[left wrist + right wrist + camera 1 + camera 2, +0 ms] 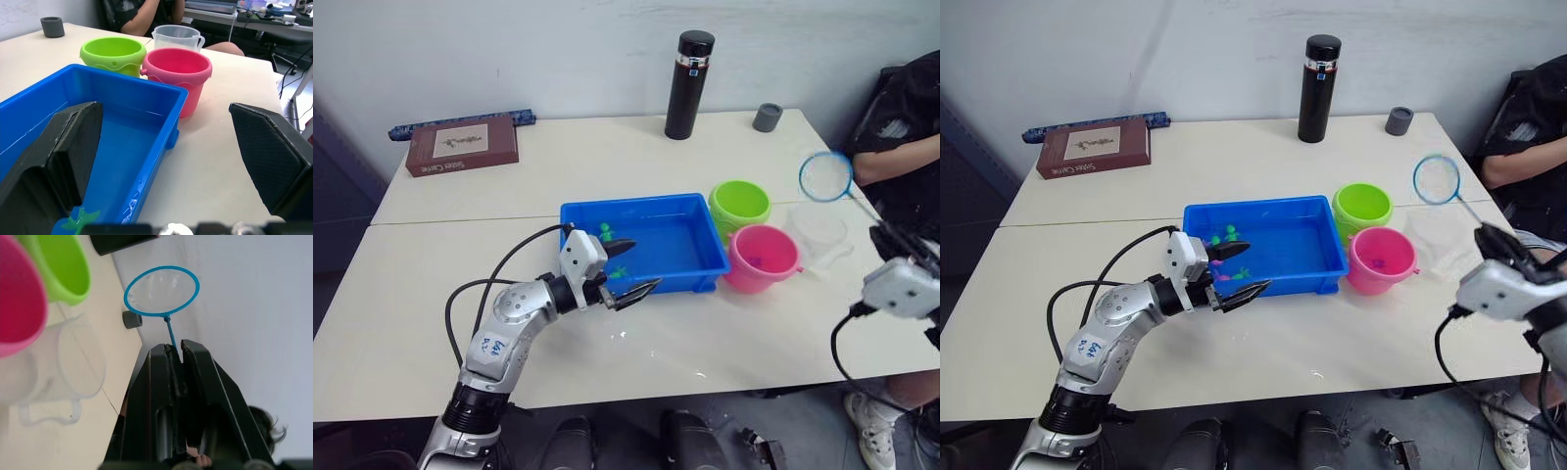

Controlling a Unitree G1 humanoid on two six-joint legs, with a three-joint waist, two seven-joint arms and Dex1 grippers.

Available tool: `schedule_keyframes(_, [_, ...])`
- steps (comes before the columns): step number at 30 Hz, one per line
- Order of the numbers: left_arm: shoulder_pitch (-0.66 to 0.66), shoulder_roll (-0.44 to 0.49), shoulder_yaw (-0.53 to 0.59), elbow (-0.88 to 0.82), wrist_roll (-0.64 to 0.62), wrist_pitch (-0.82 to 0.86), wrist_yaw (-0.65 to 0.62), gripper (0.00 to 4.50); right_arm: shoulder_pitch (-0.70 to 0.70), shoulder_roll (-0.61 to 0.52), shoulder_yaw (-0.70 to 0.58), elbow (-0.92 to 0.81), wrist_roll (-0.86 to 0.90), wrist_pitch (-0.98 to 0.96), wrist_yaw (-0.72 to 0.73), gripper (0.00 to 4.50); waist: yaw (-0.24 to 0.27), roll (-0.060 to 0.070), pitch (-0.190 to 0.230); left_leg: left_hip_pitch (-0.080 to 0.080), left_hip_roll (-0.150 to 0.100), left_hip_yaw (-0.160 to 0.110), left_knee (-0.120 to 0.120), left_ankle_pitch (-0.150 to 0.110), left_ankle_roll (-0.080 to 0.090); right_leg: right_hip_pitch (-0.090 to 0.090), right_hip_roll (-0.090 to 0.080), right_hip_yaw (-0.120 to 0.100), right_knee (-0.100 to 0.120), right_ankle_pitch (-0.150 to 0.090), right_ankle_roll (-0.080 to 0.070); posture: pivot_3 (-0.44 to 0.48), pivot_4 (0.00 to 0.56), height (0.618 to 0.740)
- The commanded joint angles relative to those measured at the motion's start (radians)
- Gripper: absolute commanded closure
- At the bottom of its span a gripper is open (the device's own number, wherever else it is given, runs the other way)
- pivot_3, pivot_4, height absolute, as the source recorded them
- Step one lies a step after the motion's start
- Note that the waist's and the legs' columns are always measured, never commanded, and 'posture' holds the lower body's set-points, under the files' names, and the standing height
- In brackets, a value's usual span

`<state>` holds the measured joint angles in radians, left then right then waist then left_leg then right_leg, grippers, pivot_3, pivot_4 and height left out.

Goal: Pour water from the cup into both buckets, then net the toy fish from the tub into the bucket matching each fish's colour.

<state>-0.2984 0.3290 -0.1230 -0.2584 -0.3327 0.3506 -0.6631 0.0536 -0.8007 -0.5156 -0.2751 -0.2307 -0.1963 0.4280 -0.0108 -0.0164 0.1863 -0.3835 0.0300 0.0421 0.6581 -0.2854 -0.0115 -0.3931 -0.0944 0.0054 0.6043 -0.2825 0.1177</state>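
Observation:
The blue tub (636,202) sits mid-table with water and small green fish (605,232) near its left end; one green fish (80,218) lies just below my left fingers. My left gripper (637,265) is open and is held in the air above the tub's front-left part. The lime green bucket (740,204) and pink bucket (763,257) stand right of the tub. The clear cup (818,235) stands upright just beyond them. My right gripper (177,348) is shut on the thin handle of a blue-rimmed net (825,176), held up in the air above the cup.
A tall black flask (688,84) and a small grey cap (768,117) stand at the table's back edge. A brown book (462,147) lies at the back left. A seated person (901,147) is close to the table's right edge.

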Motion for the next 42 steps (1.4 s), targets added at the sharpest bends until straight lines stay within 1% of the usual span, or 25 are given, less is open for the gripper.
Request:
schedule_keyframes(1, [0.013, 0.002, 0.020, -0.025, 0.004, -0.012, 0.022, 0.05, -0.123, 0.003, 0.084, -0.102, 0.170, 0.194, 0.082, 4.50, -0.002, 0.000, 0.000, 0.001, 0.000, -0.001, 0.000, 0.000, 0.000, 0.000, 0.000, 0.000, 0.001, 0.001, 0.001, 0.000, 0.150, 0.740])
schedule_keyframes(2, [0.017, 0.002, 0.025, -0.027, 0.008, -0.010, 0.033, 0.05, -0.155, 0.003, 0.103, -0.106, 0.185, 0.228, 0.092, 4.50, -0.001, 0.000, 0.000, 0.000, 0.000, -0.001, 0.000, 0.000, 0.000, 0.000, 0.000, 0.000, 0.002, 0.003, 0.005, 0.000, 0.150, 0.740])
schedule_keyframes(8, [0.093, 0.004, 0.081, -0.080, 0.020, 0.013, 0.125, 0.05, -0.404, 0.021, 0.279, -0.120, 0.345, 0.502, 0.191, 4.50, 0.006, 0.000, 0.000, -0.001, 0.000, -0.004, -0.001, 0.000, 0.000, -0.002, -0.002, 0.000, 0.001, 0.003, 0.005, 0.000, 0.150, 0.740])
schedule_keyframes(10, [0.122, 0.002, 0.095, -0.115, 0.025, 0.017, 0.153, 0.05, -0.478, 0.030, 0.333, -0.081, 0.377, 0.534, 0.232, 4.50, 0.006, 0.000, 0.000, -0.001, 0.000, -0.004, -0.001, 0.000, 0.000, -0.002, -0.002, 0.000, 0.001, 0.003, 0.005, 0.000, 0.150, 0.740])
schedule_keyframes(12, [0.151, 0.000, 0.111, -0.150, 0.029, 0.022, 0.184, 0.05, -0.531, 0.038, 0.380, -0.036, 0.393, 0.528, 0.271, 4.50, 0.007, 0.000, 0.000, -0.001, 0.000, -0.005, -0.001, 0.000, 0.000, -0.003, -0.002, -0.001, 0.001, 0.003, 0.005, 0.000, 0.150, 0.740])
schedule_keyframes(13, [0.187, 0.002, 0.126, -0.174, 0.035, 0.020, 0.202, 0.05, -0.551, 0.042, 0.417, -0.001, 0.393, 0.502, 0.305, 4.50, 0.010, 0.000, 0.000, -0.002, 0.000, -0.005, -0.001, 0.000, 0.000, -0.003, -0.002, -0.001, 0.001, 0.003, 0.005, 0.000, 0.150, 0.740])
schedule_keyframes(16, [0.271, 0.004, 0.158, -0.236, 0.042, 0.022, 0.244, 0.05, -0.572, 0.060, 0.478, 0.073, 0.410, 0.442, 0.383, 4.50, 0.008, 0.000, 0.000, -0.002, 0.000, -0.004, -0.003, 0.000, 0.000, -0.003, -0.004, -0.001, -0.001, 0.003, 0.005, 0.000, 0.150, 0.740])
schedule_keyframes(20, [0.333, 0.002, 0.181, -0.289, 0.051, 0.018, 0.278, 0.05, -0.569, 0.079, 0.529, 0.133, 0.427, 0.387, 0.464, 4.50, 0.009, 0.000, 0.000, -0.003, 0.000, -0.004, -0.005, 0.000, 0.000, -0.005, -0.004, -0.001, -0.002, 0.003, 0.005, 0.000, 0.150, 0.740])
schedule_keyframes(27, [0.382, -0.022, 0.219, -0.350, 0.075, 0.016, 0.359, 0.05, -0.601, 0.116, 0.609, 0.232, 0.421, 0.283, 0.575, 4.50, 0.006, 0.000, 0.000, -0.002, 0.000, -0.003, -0.005, 0.000, 0.000, -0.005, -0.003, -0.001, -0.002, 0.003, 0.005, 0.000, 0.150, 0.740])
schedule_keyframes(36, [0.426, -0.049, 0.255, -0.407, 0.076, 0.052, 0.444, 0.05, -0.665, 0.176, 0.688, 0.298, 0.413, 0.246, 0.665, 4.50, 0.004, 0.000, 0.000, -0.002, 0.000, -0.004, -0.006, 0.000, 0.000, -0.005, -0.004, -0.001, -0.002, 0.003, 0.005, 0.000, 0.150, 0.740])
schedule_keyframes(42, [0.472, -0.067, 0.238, -0.451, 0.084, 0.088, 0.487, 0.05, -0.708, 0.212, 0.725, 0.375, 0.378, 0.193, 0.685, 4.50, 0.004, 0.000, 0.000, -0.002, 0.000, -0.004, -0.006, 0.000, 0.000, -0.005, -0.004, -0.001, -0.003, 0.003, 0.005, 0.000, 0.150, 0.740])
